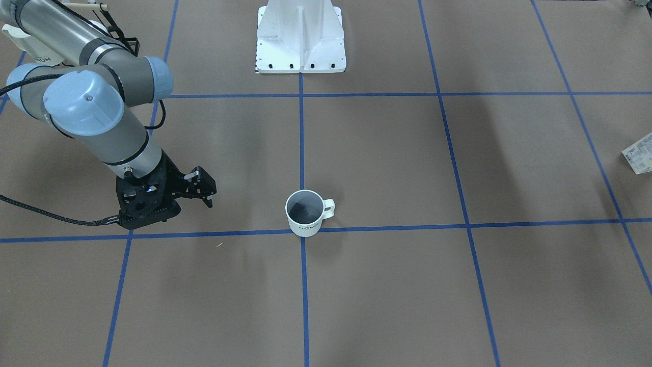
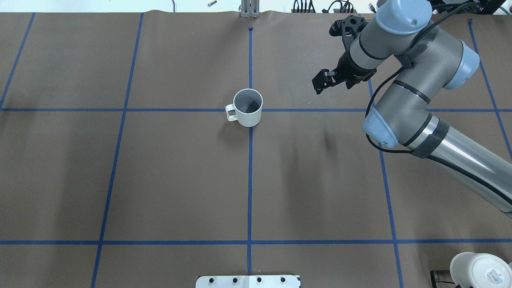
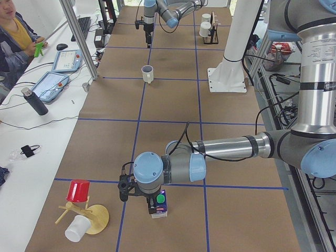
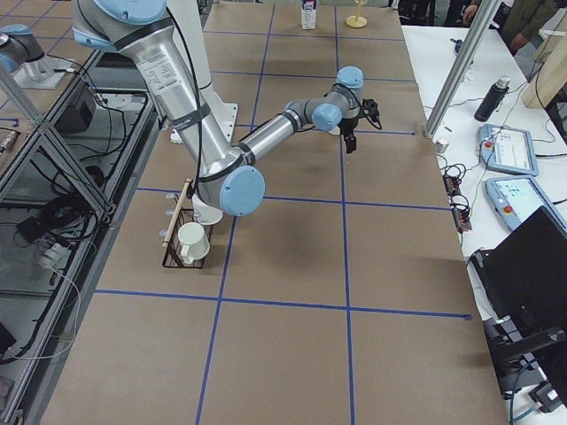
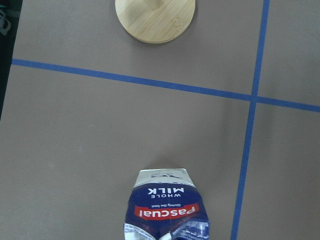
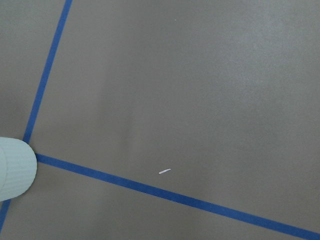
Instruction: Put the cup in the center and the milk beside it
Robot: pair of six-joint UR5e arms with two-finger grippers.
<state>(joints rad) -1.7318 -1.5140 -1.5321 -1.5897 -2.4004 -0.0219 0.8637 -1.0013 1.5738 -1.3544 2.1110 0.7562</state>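
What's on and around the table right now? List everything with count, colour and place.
cup: one, white with a dark grey inside, upright on the tape crossing at the table's centre
milk: one, blue and white carton with a green cap, upright near the table's left end
wooden stand: one, tan, beside the milk, holding a red cup and a white cup
wire rack: one, black, at the right end, holding two white mugs
table: one, brown with a blue tape grid
robot base: one, white, at the table's edge
left arm: grey and light blue, wrist by the milk
right gripper: black, open, empty, apart from the cup
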